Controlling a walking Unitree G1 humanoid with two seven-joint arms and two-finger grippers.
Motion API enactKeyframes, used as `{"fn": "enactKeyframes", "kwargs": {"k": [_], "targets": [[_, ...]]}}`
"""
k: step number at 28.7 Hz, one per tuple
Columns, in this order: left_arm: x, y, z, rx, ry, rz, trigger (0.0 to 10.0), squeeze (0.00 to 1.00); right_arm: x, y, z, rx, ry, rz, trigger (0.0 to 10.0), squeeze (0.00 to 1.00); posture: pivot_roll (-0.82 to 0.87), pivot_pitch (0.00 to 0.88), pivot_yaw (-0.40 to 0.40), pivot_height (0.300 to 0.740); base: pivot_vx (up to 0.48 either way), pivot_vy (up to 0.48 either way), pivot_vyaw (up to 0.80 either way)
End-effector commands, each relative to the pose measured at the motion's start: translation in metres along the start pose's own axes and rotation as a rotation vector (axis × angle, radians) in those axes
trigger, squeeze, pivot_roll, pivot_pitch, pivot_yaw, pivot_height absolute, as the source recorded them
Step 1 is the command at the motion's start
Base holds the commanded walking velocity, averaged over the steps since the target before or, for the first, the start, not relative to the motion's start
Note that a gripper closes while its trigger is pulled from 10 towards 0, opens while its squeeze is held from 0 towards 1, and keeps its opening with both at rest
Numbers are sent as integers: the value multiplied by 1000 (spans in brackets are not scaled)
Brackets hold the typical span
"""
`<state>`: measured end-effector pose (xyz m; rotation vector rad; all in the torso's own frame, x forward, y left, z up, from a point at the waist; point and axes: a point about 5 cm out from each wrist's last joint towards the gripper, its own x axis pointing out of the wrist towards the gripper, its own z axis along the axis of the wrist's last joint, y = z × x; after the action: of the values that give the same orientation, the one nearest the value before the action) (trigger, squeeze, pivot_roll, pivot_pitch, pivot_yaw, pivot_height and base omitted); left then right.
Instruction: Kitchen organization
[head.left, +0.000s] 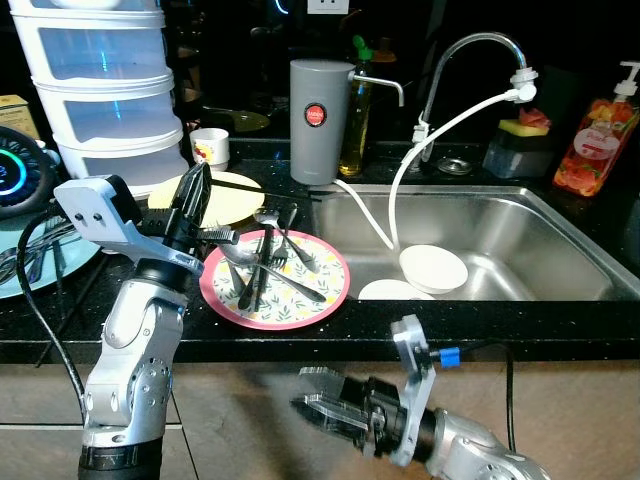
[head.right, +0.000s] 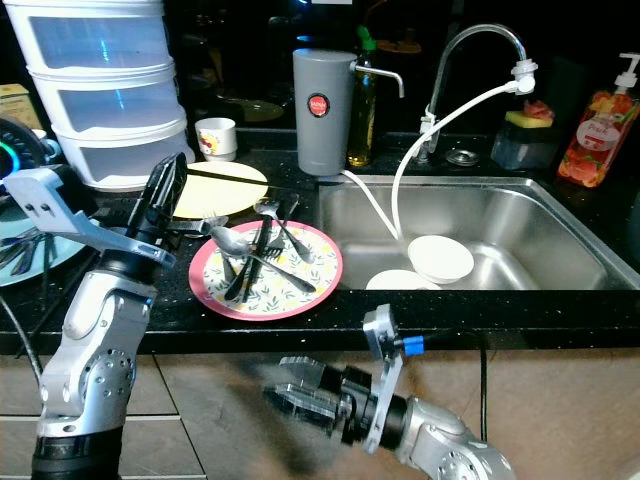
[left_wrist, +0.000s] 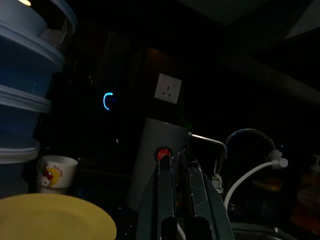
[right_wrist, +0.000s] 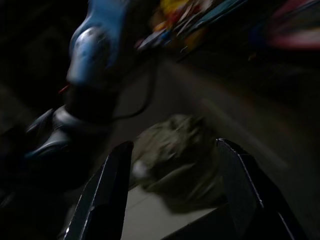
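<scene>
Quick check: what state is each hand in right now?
Left hand: shut, nothing visibly held, raised over the counter by the yellow plate.
Right hand: open, empty, low in front of the cabinet.

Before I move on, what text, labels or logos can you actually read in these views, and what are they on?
No wording can be read in any view.
Grey canister: round red badge, its lettering too small to read.
Soap bottle: printed label, blurred.
Small cup: a cartoon print, no legible words.
Wall socket: a plain plate, no text.
Round device at the counter's left: a glowing ring, no digits to make out.
</scene>
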<state>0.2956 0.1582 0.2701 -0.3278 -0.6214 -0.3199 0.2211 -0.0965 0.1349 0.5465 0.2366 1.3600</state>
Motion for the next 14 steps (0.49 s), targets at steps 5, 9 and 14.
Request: {"fn": "enactKeyframes", "kwargs": {"k": [5,9,14], "targets": [[4,2,1,-25,-9,-14,0,118,20,8,40,-30,-212,31,10000,0,23,0,-27,740,0,0,0],[5,4,2,-93,-11,-8,0,122,34,-8,85,-100,-409,-141,10000,0,26,0,-22,740,0,0,0],[7,7,3,-160,-28,9,0,118,40,-20,110,-104,-488,-244,10000,0,27,0,-19,740,0,0,0]]}}
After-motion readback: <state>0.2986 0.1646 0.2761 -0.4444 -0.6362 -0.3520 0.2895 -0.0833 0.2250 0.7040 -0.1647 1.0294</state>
